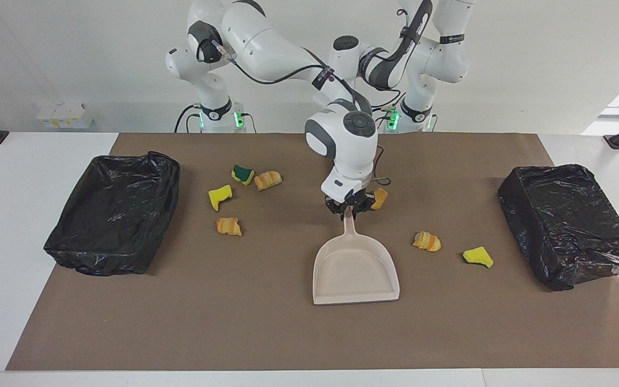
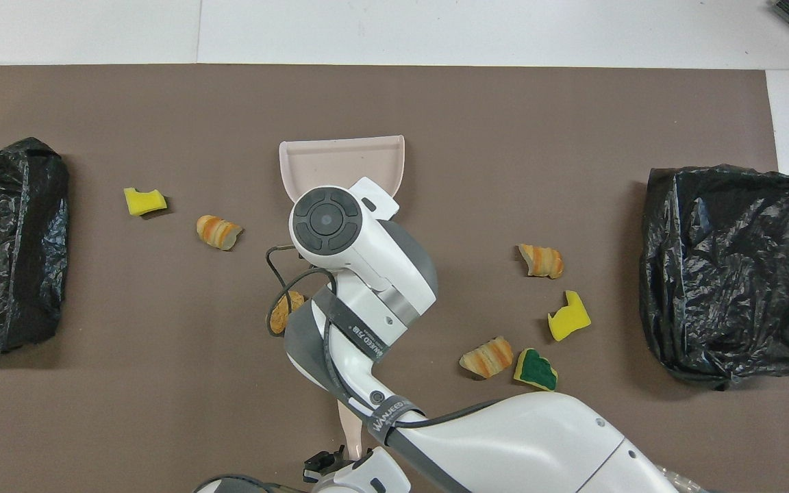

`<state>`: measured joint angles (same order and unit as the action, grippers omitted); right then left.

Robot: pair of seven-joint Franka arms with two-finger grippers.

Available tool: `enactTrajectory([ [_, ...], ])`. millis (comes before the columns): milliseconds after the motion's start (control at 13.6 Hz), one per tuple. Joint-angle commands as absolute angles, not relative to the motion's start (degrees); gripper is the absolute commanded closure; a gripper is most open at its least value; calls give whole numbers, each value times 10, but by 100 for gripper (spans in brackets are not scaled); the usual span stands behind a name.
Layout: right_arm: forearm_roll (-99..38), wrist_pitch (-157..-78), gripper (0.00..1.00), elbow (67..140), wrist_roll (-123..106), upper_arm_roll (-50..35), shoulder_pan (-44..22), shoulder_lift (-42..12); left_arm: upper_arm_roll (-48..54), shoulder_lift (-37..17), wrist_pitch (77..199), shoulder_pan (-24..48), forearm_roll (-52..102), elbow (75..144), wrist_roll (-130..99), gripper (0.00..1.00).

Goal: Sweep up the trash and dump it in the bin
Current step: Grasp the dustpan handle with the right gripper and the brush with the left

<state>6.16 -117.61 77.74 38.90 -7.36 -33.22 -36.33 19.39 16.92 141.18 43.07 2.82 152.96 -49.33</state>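
Seven trash scraps (image 1: 229, 226), three spongy yellow chunks and four ridged, bread-like orange pieces, lie scattered on the brown paper-covered worktop (image 1: 266, 328). The right tool (image 1: 348, 210) clenches the smooth beige dustpan (image 1: 355, 271), its handle toward the robots. The left tool (image 2: 319, 465) seems to be closing on a beige handle, though mostly hidden.

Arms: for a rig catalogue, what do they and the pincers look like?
The right arm and left arm are glossy white rounded segments with grey joints, black cables strapped alongside, green lights at the bases. The right pincer is small and black.
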Motion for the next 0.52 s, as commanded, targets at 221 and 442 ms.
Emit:
enactTrajectory([
  [221, 69, -1152, 100, 805, 289, -78, -282, -314, 186, 188, 1355, 435, 31, 1527, -531, 100],
  [442, 68, -1114, 100, 806, 237, -78, -266, -290, 183, 213, 1286, 410, 31, 1498, -528, 100],
])
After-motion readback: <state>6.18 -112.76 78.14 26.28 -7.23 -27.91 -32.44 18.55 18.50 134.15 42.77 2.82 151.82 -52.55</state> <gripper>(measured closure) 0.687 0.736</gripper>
